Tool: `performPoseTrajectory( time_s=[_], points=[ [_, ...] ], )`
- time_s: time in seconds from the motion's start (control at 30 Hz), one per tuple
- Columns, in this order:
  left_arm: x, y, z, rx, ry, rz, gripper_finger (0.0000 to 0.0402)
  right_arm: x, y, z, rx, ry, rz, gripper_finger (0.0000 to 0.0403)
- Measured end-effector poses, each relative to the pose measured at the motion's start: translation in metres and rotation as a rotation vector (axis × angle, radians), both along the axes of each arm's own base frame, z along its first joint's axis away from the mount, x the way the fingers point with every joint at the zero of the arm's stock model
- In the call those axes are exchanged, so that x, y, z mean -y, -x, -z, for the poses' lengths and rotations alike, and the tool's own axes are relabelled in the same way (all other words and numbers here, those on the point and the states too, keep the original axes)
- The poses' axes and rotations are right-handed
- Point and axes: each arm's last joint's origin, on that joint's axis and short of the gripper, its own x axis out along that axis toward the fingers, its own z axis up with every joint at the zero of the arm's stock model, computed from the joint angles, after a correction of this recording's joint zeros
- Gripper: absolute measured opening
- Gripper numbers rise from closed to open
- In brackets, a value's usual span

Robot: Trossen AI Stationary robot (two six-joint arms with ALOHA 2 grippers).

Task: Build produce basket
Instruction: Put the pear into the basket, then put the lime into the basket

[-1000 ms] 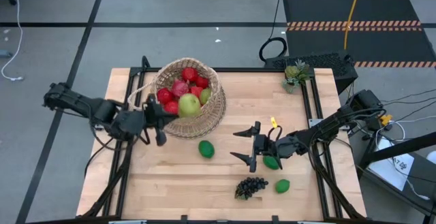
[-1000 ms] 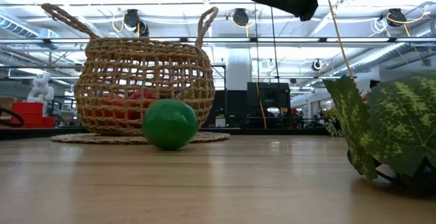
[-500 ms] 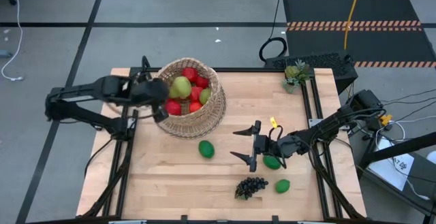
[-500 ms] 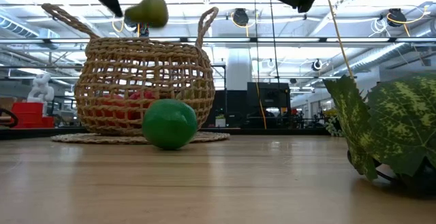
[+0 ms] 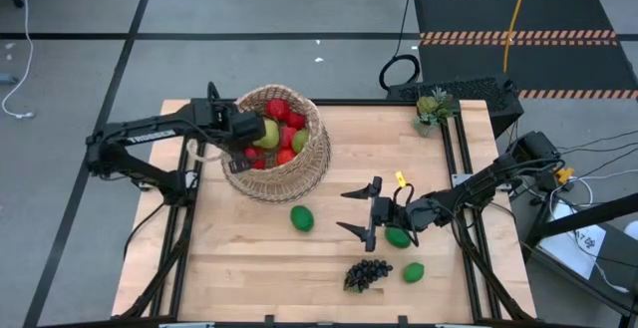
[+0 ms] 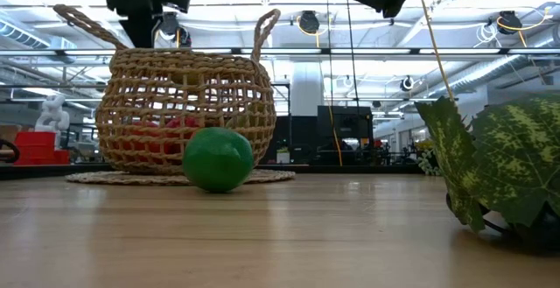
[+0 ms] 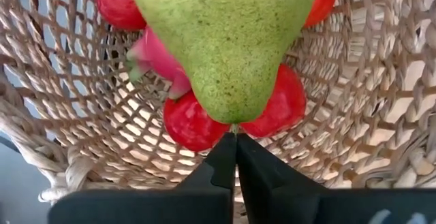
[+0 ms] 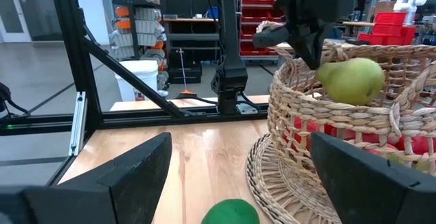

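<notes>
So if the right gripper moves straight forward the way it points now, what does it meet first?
Probably the basket, ahead to the right, after passing above the green lime on the table; depth is unclear.

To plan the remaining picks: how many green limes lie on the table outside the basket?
3: one lime near the basket, one beside the right hand, one right of the grapes.

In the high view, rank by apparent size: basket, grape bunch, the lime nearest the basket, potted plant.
1. basket, by far the largest.
2. grape bunch.
3. potted plant, close to the grapes, so that order is unsure.
4. lime, smallest.
</notes>
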Motion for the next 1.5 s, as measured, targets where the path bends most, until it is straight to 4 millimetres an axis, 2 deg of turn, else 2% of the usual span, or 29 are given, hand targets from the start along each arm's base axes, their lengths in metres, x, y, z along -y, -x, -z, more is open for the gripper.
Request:
performPoseTrajectory(
  time_s=[0.27,0.47,0.6,0.73,0.9,1.07,1.23,1.5],
  points=[
    [0.004,0.002,0.001,-0.021,0.031,-0.014,0.0072,-0.006,0.002,0.001,-0.006,-0.018,-0.025,0.0343],
    [0.005,-0.002,-0.001,0.03,0.013,-0.039,0.0119,-0.009,0.003,0.001,-0.006,-0.028,-0.08,0.0343],
    [0.006,-0.005,-0.017,0.12,-0.009,-0.078,0.0126,-0.009,0.003,0.001,-0.008,-0.029,-0.104,0.0343],
    [0.013,-0.01,-0.042,0.266,-0.045,-0.067,0.0126,-0.01,0.003,0.002,-0.016,-0.025,-0.105,0.0343],
    [0.034,-0.008,-0.067,0.455,-0.095,0.008,0.0126,-0.014,0.005,0.002,-0.02,-0.028,-0.126,0.0343],
    [0.062,-0.001,-0.072,0.563,-0.13,0.043,0.0126,-0.021,0.009,0.002,-0.02,-0.033,-0.152,0.0343],
    [0.095,0.002,-0.063,0.664,-0.139,0.103,0.0126,-0.024,0.01,0.002,-0.023,-0.017,-0.164,0.0343],
    [0.15,-0.002,-0.032,0.807,-0.133,0.249,0.0126,-0.025,0.011,0.004,-0.04,-0.065,-0.189,0.0343]
  ],
)
